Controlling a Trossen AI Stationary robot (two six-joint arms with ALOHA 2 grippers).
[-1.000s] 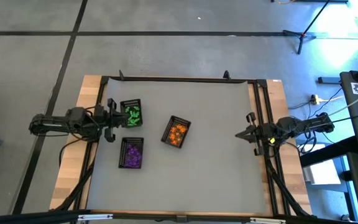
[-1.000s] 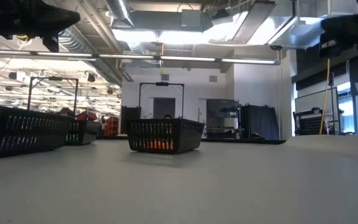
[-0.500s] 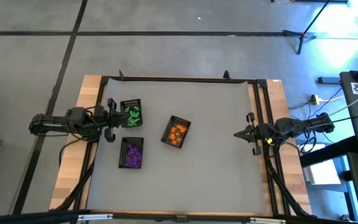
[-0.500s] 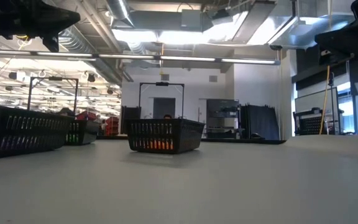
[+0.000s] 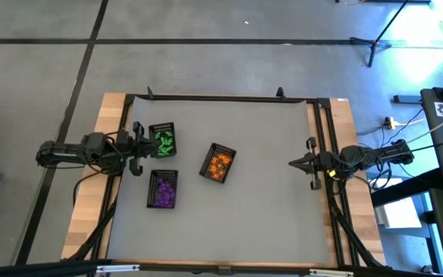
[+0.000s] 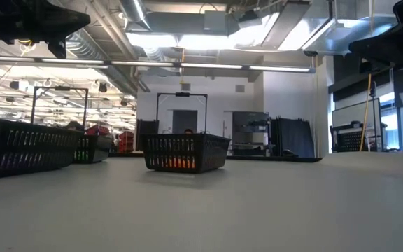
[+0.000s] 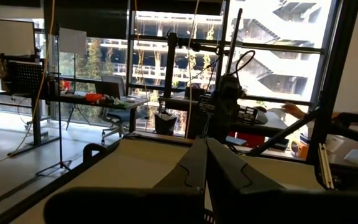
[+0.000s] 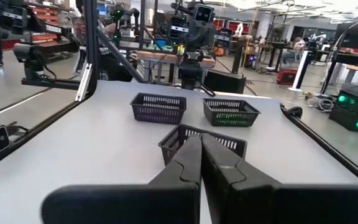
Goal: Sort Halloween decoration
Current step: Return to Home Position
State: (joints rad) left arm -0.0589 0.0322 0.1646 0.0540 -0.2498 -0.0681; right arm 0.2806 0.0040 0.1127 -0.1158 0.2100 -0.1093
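Note:
The Halloween decoration lies sorted in three black trays on the left half of the grey table. Green trinkets (image 5: 164,139) fill the far tray (image 8: 230,112). Purple ones (image 5: 164,188) fill the near tray (image 8: 158,107). Orange ones (image 5: 220,163) fill the tray (image 6: 185,152) toward the middle. My left gripper (image 5: 149,146) is shut and hovers at the table's left edge, with its tips at the green tray's left side. My right gripper (image 5: 291,163) is shut with nothing in it and hovers at the right edge, pointing at the orange tray (image 8: 229,142).
A black frame rail (image 5: 221,98) runs along the table's far edge, and more rails (image 5: 325,146) run along the right side. Wooden strips (image 5: 98,185) border the grey mat. Grey tabletop (image 5: 264,200) stretches between the orange tray and my right gripper.
My right gripper has swung a little at the wrist. Its tip has shifted slightly toward the table's left and far side, and it has stayed shut. The trays and my left gripper have kept still.

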